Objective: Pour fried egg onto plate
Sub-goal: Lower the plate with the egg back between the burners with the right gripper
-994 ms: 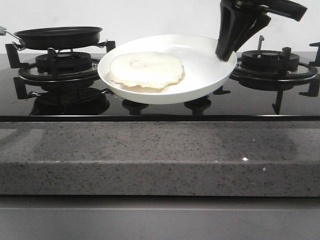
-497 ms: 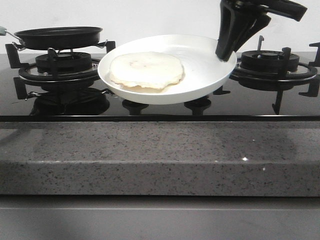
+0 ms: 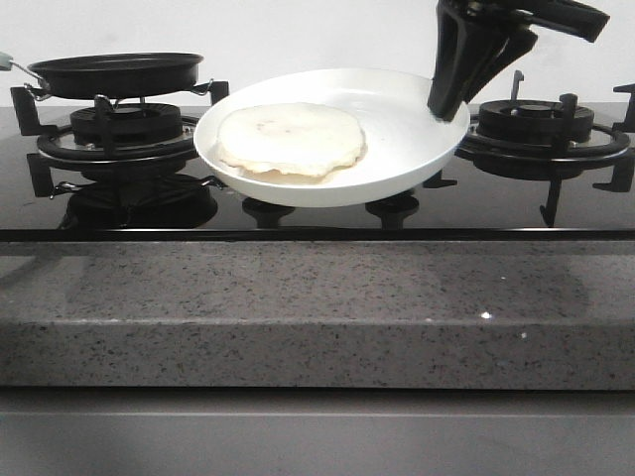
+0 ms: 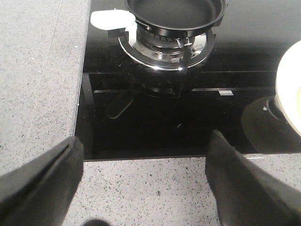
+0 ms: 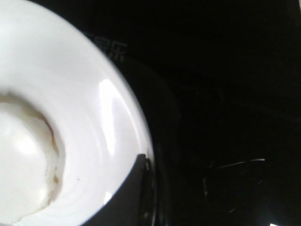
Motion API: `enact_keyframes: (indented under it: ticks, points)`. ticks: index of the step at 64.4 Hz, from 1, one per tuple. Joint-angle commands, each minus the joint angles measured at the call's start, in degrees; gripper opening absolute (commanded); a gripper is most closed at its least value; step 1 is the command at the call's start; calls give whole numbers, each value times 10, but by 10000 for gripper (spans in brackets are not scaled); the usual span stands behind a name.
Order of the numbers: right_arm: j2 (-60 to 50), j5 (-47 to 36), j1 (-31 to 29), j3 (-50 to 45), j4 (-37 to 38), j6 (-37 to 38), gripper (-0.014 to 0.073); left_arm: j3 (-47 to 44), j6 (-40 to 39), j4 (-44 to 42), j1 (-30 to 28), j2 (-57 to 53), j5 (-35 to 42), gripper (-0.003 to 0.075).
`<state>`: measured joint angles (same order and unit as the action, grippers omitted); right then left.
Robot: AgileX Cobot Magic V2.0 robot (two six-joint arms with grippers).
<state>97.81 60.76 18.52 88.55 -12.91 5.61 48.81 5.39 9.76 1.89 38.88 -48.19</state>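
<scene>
Flat on the plate [image 3: 397,149], the fried egg [image 3: 290,139] lay left of centre, long axis nine to three. Right gripper [image 3: 446,107] stayed clamped on the rim at three o'clock; nothing had moved. Left gripper [image 4: 143,162] hung spread apart. Black frying pan [image 3: 114,73] sat on the left burner [image 3: 124,129].

Glossy white plate [image 5: 94,113] over the black stovetop [image 5: 225,94], fried egg [image 5: 23,165] lying inside it, 1 dark gripper finger [image 5: 127,197] against the rim
</scene>
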Motion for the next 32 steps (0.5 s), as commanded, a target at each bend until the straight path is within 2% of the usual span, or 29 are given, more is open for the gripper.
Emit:
enact_keyframes:
  ticks: [1,11,20,32]
  points:
    - [-31,-22,0,15,-6,-3,-68,15,-6,9,4,-1,41,536]
    - [-31,-22,0,15,-6,-3,-68,15,-6,10,4,-1,48,536]
    - [-30,-56,0,17,-6,-3,-68,15,-6,10,4,-1,48,536]
    - [-26,-88,-9,60,-4,-4,-68,15,-6,10,4,-1,48,536]
